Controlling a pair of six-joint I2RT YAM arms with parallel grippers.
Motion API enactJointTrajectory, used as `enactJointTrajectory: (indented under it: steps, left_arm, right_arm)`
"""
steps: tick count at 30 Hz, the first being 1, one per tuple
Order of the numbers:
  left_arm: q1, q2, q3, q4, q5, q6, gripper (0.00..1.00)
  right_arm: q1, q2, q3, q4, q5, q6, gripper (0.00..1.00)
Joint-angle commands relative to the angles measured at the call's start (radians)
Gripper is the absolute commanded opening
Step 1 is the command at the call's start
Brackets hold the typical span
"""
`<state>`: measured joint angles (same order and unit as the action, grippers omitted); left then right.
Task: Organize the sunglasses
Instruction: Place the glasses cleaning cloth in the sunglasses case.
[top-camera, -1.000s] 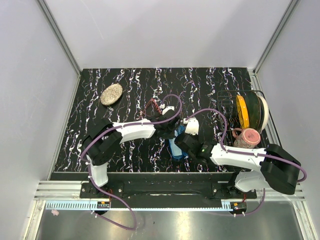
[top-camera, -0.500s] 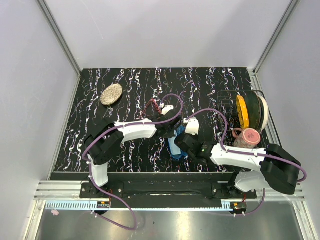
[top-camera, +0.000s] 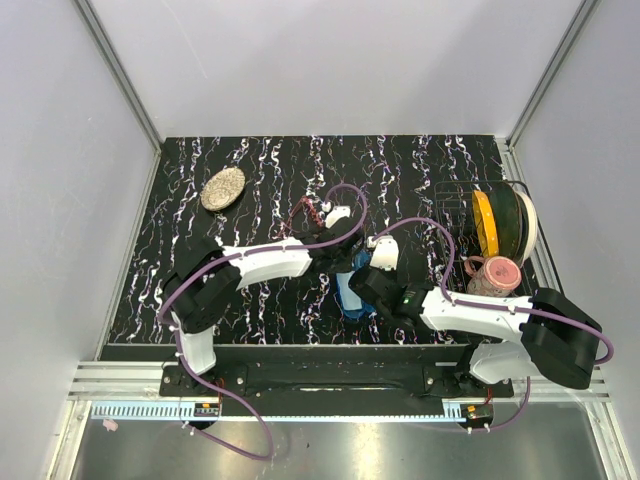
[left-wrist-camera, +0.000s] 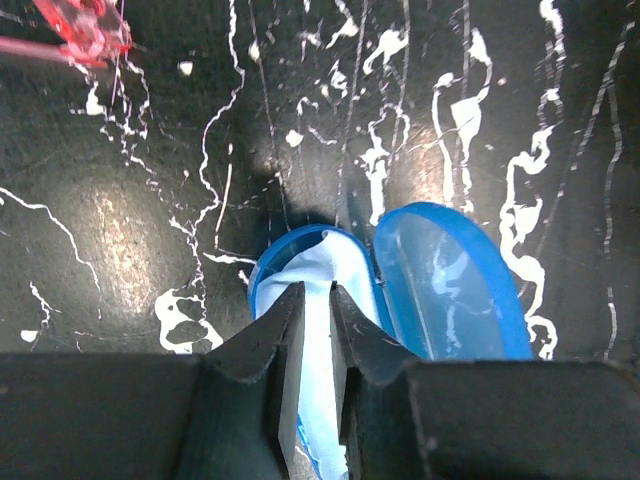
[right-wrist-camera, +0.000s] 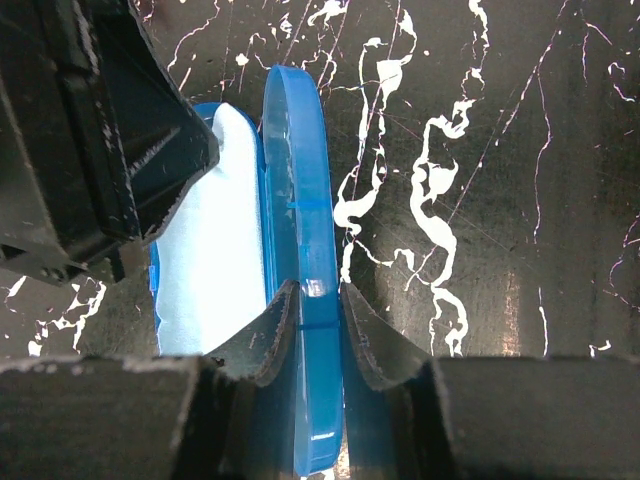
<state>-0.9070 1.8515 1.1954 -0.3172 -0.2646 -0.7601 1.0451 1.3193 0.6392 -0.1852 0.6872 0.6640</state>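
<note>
Top external: sunglasses orientation unclear; left hand barely parted; right hand pinches case lid.

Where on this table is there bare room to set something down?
Bare: the far strip between the oval dish and the wire rack, beyond the sunglasses. Crowded: the middle, where the left gripper and right gripper meet at the blue case.

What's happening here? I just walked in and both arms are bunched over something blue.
The arms are packing away sunglasses. The right gripper is clamped on the raised lid of an open blue case, holding it up. The left gripper hangs over the case's base with its jaws slightly apart, right above the light blue cloth lying inside. The pink sunglasses are not in the case yet; they lie on the table farther back.
</note>
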Motion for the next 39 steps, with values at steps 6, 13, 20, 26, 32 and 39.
enactJointTrajectory:
  steps: [6, 13, 20, 26, 32, 39]
  left_arm:
    - [-0.004, -0.046, 0.007, 0.072, 0.005, 0.013, 0.14]
    - [-0.003, -0.015, 0.000, 0.072, 0.021, 0.005, 0.08]
    - [-0.003, 0.026, 0.007, 0.055, 0.015, 0.007, 0.06]
    - [-0.003, 0.049, 0.012, 0.058, -0.001, 0.013, 0.07]
    - [-0.003, 0.071, 0.018, 0.064, -0.004, 0.019, 0.10]
    - [-0.001, -0.029, -0.010, 0.073, 0.001, 0.042, 0.29]
  right_arm:
    - [0.007, -0.014, 0.002, 0.003, 0.012, 0.029, 0.00]
    - [0.009, -0.015, 0.002, 0.000, 0.012, 0.029, 0.00]
    - [0.009, -0.015, 0.001, -0.003, 0.015, 0.034, 0.00]
    - [0.009, -0.012, 0.002, -0.003, 0.014, 0.032, 0.00]
    - [0.007, -0.014, 0.001, -0.005, 0.017, 0.031, 0.00]
    - [0.007, -0.045, 0.002, -0.005, 0.031, -0.030, 0.00]
